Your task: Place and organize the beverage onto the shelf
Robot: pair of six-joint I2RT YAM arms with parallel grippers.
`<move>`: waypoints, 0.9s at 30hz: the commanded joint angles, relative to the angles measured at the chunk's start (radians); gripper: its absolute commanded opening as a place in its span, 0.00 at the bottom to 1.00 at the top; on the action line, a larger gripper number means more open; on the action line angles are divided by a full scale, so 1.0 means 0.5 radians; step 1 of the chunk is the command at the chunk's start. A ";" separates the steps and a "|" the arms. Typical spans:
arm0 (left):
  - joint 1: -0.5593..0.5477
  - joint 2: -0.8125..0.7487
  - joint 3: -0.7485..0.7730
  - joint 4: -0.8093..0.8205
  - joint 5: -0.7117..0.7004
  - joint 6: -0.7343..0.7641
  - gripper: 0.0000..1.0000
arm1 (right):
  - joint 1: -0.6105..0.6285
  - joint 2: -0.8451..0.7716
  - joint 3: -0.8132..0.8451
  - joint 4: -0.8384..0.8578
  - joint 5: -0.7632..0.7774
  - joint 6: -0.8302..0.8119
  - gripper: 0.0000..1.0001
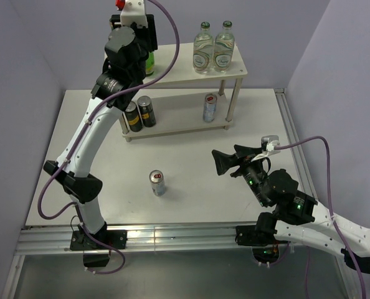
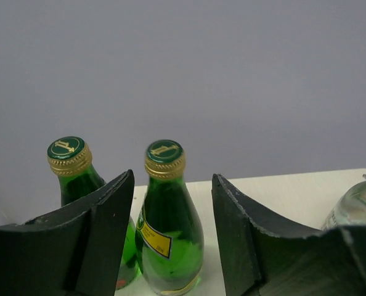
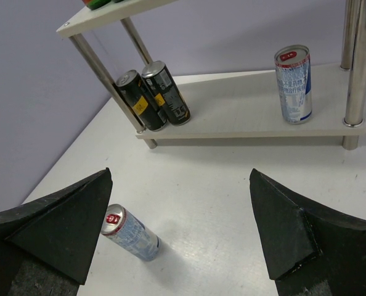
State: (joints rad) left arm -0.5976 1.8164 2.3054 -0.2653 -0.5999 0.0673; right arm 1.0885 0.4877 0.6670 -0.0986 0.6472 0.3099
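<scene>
Left arm: reaches up to the left end of the shelf's (image 1: pixel 180 66) top board. My left gripper (image 2: pixel 174 177) is parted narrowly, with a green bottle (image 2: pixel 169 234) standing upright between the fingers. A sliver of the board shows between the bottle and one finger, so I am not clamping it. A second green bottle (image 2: pixel 78 180) stands just beside it, farther toward the left edge, partly hidden behind my finger. Both have green caps and gold collars; the nearer one shows a yellow label.

Top board, right half: two clear bottles (image 1: pixel 214 47) stand upright side by side, nearly touching, close to the front edge. The wrist camera catches one of them at the right edge of its view.

Lower board: two dark cans (image 1: pixel 139 113) stand together at the left end, touching, near the front-left leg. One silver can (image 1: pixel 210 107) stands upright toward the right end, well apart from them.

Table (image 1: pixel 197 196): another silver can (image 1: pixel 157 183) stands upright by itself, left of centre, between the shelf and the near edge.

Right arm: high over the right half of the table, pointing left toward the shelf. My right gripper (image 1: pixel 218 162) is spread wide and holds nothing. Its camera sees the lower board and the can on the table.
</scene>
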 commanded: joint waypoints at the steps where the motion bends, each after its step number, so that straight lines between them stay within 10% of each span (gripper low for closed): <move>1: 0.011 -0.068 0.016 0.144 -0.012 0.019 0.60 | -0.011 0.006 -0.003 0.028 0.031 0.015 0.99; 14: -0.020 -0.300 -0.232 0.211 -0.024 -0.018 0.82 | -0.011 0.003 -0.024 0.022 0.052 0.015 0.99; 17: -0.151 -0.521 -0.517 0.352 -0.140 0.092 0.97 | -0.011 0.003 -0.036 0.031 0.053 0.024 0.99; 27: -0.682 -1.346 -1.698 0.340 -0.478 -0.346 0.99 | -0.008 -0.049 -0.039 -0.021 0.043 0.067 0.99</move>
State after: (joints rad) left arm -0.9009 1.2575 1.6249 -0.1188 -0.7517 0.0254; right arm 1.0885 0.4850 0.6487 -0.1001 0.6548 0.3260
